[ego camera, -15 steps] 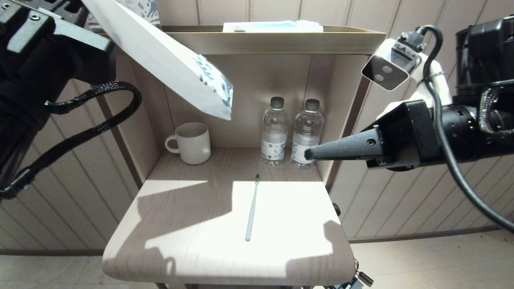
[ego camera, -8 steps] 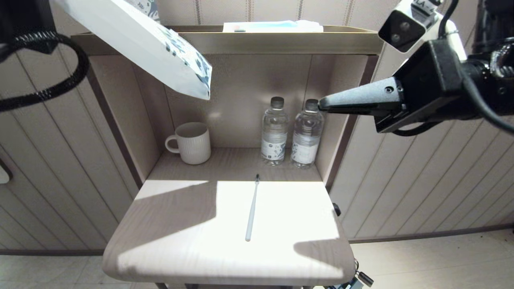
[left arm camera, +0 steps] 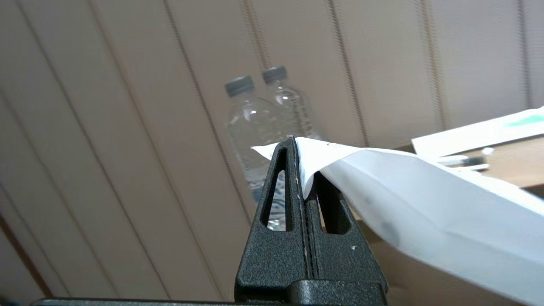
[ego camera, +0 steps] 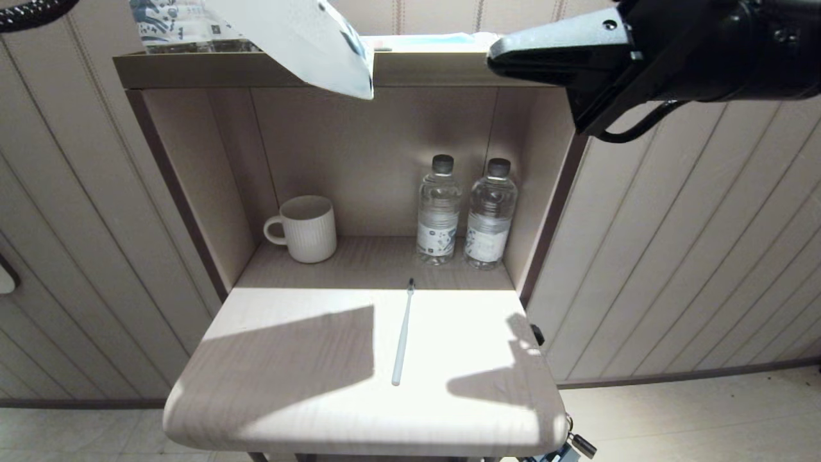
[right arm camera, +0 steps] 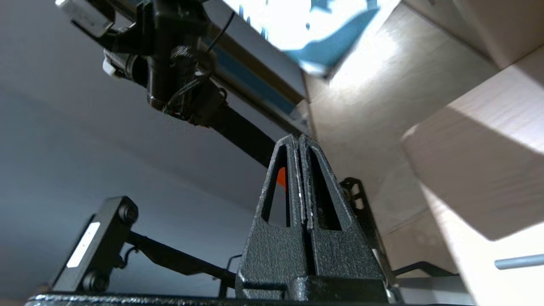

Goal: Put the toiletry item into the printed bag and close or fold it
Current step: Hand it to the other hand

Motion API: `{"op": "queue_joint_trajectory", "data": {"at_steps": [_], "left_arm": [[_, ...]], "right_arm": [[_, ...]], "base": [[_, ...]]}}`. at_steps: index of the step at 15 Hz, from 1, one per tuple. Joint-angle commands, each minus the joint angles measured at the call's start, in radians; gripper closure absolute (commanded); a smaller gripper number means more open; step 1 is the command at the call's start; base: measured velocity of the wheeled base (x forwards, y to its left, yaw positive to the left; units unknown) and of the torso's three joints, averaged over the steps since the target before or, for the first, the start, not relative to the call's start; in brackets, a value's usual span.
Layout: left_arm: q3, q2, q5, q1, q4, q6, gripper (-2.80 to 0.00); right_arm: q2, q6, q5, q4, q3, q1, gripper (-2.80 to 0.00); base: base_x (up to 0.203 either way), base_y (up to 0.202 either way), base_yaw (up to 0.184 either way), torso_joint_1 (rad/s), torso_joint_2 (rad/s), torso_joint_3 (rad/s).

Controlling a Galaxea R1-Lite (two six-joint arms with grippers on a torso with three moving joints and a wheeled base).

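Observation:
The toothbrush [ego camera: 403,333] lies alone on the sunlit front of the lower shelf, its dark bristle head towards the bottles; its handle end also shows as a grey rod, the toothbrush [right arm camera: 518,261]. The printed bag [ego camera: 308,38] hangs high at the top left, white with blue print along its low corner. My left gripper [left arm camera: 297,146] is shut on a corner of the printed bag [left arm camera: 408,199]. My right gripper [ego camera: 492,58] is raised at the top right, pointing left toward the bag's low corner, shut with nothing in it, as the right gripper [right arm camera: 298,138] also shows.
A ribbed white mug [ego camera: 306,228] stands at the back left of the recess, two water bottles [ego camera: 439,212] at the back right. On the top shelf [ego camera: 449,67] stand printed packs [ego camera: 173,25] and flat white-and-blue packets.
Both arms have risen. The bag went up from above the mug to the top edge of the view, and the right gripper climbed from bottle height to the level of the top shelf.

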State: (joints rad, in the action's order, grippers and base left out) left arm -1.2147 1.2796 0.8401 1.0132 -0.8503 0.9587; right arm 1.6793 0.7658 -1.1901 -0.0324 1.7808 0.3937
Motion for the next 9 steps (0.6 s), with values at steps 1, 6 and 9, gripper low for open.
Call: {"op": "queue_joint_trajectory", "data": {"at_steps": [1,6,9], "left_arm": [[-0.057,0.016,0.034,0.062,0.023,0.006,0.00],[-0.192,0.082,0.125,0.143,0.051,0.037,0.00],[-0.241,0.106,0.174,0.145,0.054,0.043,0.00]], "right_arm": [[0.046,0.027,-0.006,0.000,0.034,0.008,0.00],[-0.016,0.133,0.052,0.033,-0.021,-0.028,0.00],[-0.007,0.285,0.055,0.176,-0.060,-0.043,0.00]], "base": [[0.000,0.000,0.000,0.000,0.00,0.000],[0.000,0.000,0.000,0.000,0.00,0.000],[0.000,0.000,0.000,0.000,0.00,0.000]]}}
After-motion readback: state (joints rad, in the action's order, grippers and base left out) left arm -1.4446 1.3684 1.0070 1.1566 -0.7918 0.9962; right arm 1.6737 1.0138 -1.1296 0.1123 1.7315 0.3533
